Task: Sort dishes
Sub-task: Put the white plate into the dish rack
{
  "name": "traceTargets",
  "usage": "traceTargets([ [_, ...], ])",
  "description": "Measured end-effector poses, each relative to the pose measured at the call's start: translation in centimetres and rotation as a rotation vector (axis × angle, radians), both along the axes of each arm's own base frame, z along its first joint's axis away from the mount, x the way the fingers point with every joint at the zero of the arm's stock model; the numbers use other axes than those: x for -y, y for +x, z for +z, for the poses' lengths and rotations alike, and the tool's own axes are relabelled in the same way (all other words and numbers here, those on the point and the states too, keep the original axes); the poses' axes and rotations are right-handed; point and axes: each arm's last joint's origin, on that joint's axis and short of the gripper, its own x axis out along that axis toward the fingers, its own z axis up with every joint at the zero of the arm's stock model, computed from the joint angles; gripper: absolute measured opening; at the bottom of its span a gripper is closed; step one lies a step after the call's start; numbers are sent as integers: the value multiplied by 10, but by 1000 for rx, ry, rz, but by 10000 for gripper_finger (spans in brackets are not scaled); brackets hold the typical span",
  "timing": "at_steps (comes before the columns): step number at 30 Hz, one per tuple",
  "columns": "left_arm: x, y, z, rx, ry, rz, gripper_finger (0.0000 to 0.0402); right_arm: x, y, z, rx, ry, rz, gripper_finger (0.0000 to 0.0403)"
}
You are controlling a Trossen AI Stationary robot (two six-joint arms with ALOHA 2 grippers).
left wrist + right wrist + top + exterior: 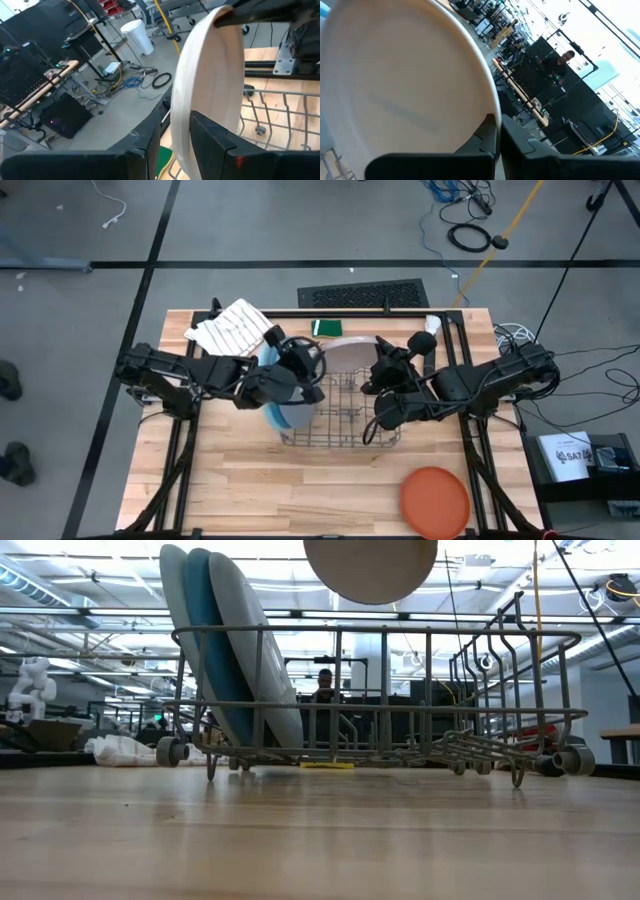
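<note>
Step in hand, as judged: an off-white plate (345,352) is held above the wire dish rack (340,415), apparently passing between arms or about to be slotted. Both end effectors are on its rim. The left end effector (182,132) straddles the edge, one finger on each face; the right end effector (497,131) is clenched on the rim at the opposite side.

To do this well, only one end effector should let go, and only once the other's grasp is firm. The plate should be kept edge-on to the rack wires and lowered into a free slot beside the three large plates (225,650) standing upright at the left end effector's side.

Pose: both arms reach inward over the bench (300,500), wrists raised above the rack. An orange plate (435,502) lies well apart from the right end effector.
</note>
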Motion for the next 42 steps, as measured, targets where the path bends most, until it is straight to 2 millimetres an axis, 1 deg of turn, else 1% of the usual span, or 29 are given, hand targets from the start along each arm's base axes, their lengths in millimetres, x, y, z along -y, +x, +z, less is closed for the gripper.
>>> traceTargets([
  [4,-8,7,-6,-31,-36,-39,106,-1,2,1,-3,15,18,0],
  [6,-12,12,-12,-52,-32,-29,106,-1,3,2,-5,12,25,0],
  [8,-17,14,-13,-73,-18,-23,102,-2,4,3,-9,10,29,0],
  [10,-20,16,-15,-93,-4,-24,88,-3,4,3,-9,13,39,0],
  [14,-22,16,-15,-116,30,-13,27,-5,3,3,-24,9,50,0],
  [18,-23,16,-14,-172,86,-31,24,-9,2,1,-67,18,95,7],
  [21,-23,14,-16,-259,151,-67,24,-14,1,0,-97,70,173,35],
  [24,-23,12,-20,-370,211,-137,24,-21,1,-3,-133,158,278,80],
  [26,-22,13,-23,-443,242,-209,24,-26,2,-5,-130,244,356,115],
  [29,-21,13,-30,-565,302,-348,24,-35,2,-8,-189,376,515,161],
  [32,-19,13,-29,-625,379,-473,24,-43,1,-10,-255,457,656,188],
  [36,-18,13,-32,-731,476,-647,24,-53,-3,-11,-278,469,708,191],
  [39,-19,11,-36,-769,474,-743,24,-59,-6,-11,-290,463,731,179],
  [42,-19,13,-47,-850,502,-811,24,-64,-10,-13,-314,473,754,166],
])
